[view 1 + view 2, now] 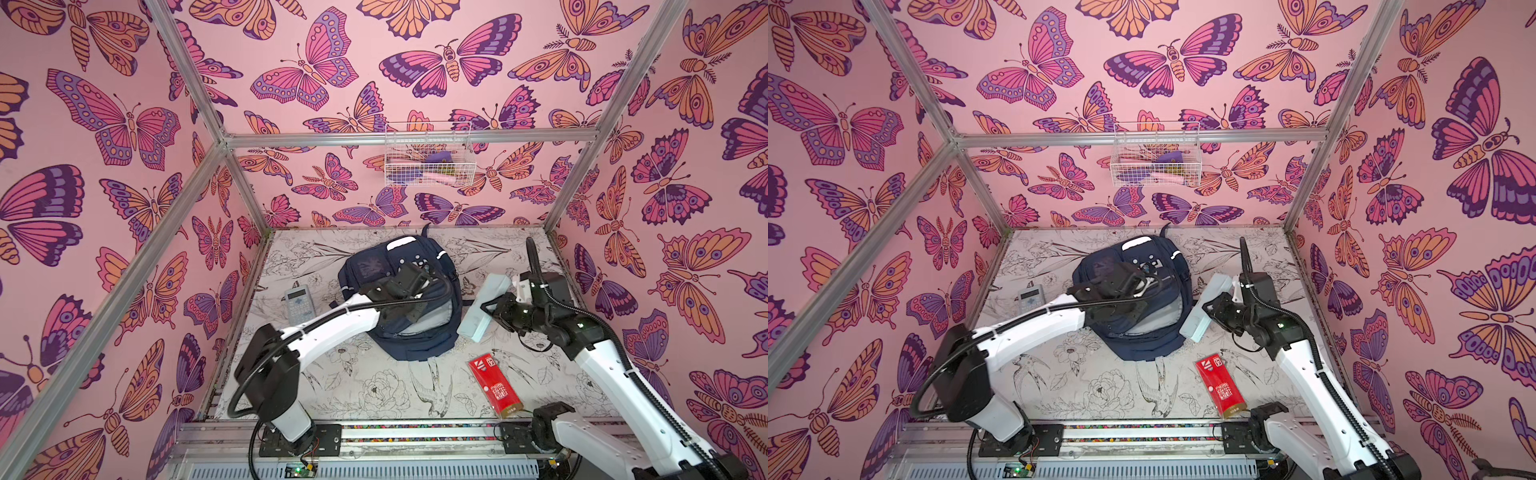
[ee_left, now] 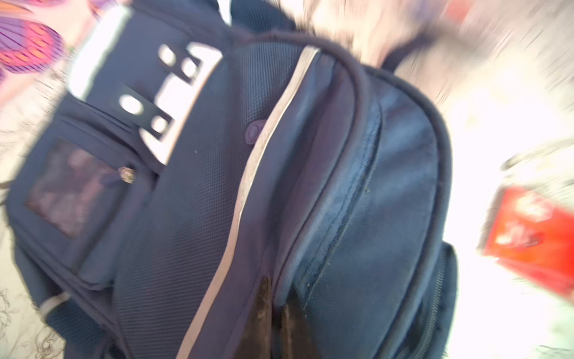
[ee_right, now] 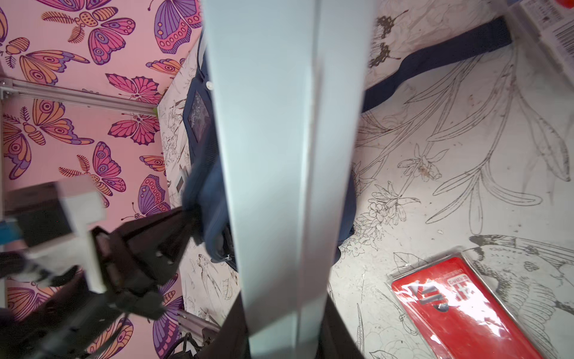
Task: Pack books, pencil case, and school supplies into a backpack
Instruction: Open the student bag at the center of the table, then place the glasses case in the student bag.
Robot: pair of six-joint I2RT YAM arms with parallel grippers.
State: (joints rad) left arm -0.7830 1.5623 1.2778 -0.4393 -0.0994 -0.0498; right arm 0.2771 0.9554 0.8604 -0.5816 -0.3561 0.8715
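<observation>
Red packet near-right, not packed yet. Right gripper clamps the pale pencil case, tilted just right of the backpack at centre; left gripper is pinched shut on its opening flap. Looks like pencil-case insertion: next needs the flap lifted and the case steered in; calculator sits far-left.

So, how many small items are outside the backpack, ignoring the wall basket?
4: calculator on the table, left of the backpack; red pack front right; case in the right gripper; clear pack with a barcode label on the table beyond it. Others may be hidden.
</observation>
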